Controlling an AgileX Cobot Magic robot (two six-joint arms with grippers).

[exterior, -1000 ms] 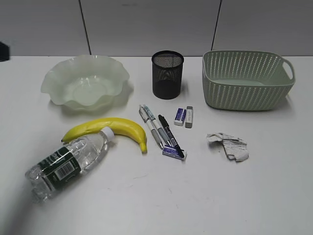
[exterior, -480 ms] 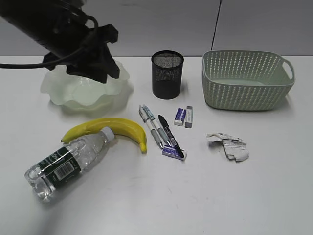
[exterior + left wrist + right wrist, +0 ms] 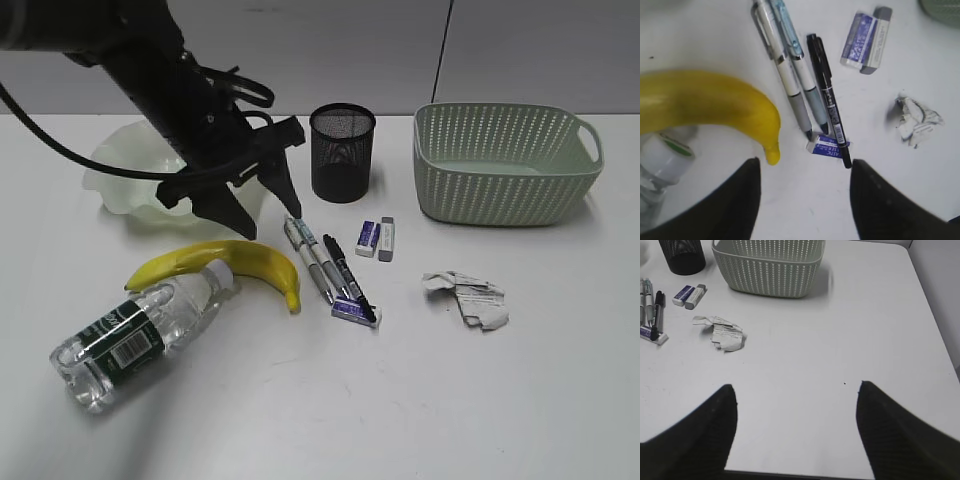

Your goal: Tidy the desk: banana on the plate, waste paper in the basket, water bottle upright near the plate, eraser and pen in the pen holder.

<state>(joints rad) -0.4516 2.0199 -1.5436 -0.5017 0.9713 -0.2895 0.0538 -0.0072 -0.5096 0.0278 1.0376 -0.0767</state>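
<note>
The white desk (image 3: 420,400) carries every item. The left arm (image 3: 150,60) reaches in from the upper left, crossing in front of the plate; its gripper (image 3: 268,214) hangs above the far end of the banana and the pens, its two dark fingers (image 3: 740,205) spread apart and holding nothing. The right gripper (image 3: 795,432) is not seen in the exterior view; in the right wrist view its fingers (image 3: 700,435) stand wide apart over bare desk, empty.

The sage-green basket (image 3: 508,165) stands at the far right, open side up. The pale green ruffled plate (image 3: 115,165) sits at the far left, partly hidden by the arm. The water bottle (image 3: 140,335) lies on its side at the near left, its white cap touching the banana's inner curve. The banana (image 3: 225,262) lies flat just behind the bottle, arched away from the camera. The black mesh pen holder (image 3: 342,152) stands upright between plate and basket. Three pens (image 3: 322,262), two pale and one black, lie side by side right of the banana. The waste paper (image 3: 468,298) lies crumpled in front of the basket, well apart from it. Two erasers (image 3: 376,237) lie together between pens and basket; a third eraser (image 3: 352,310) rests under the black pen's tip.
</note>
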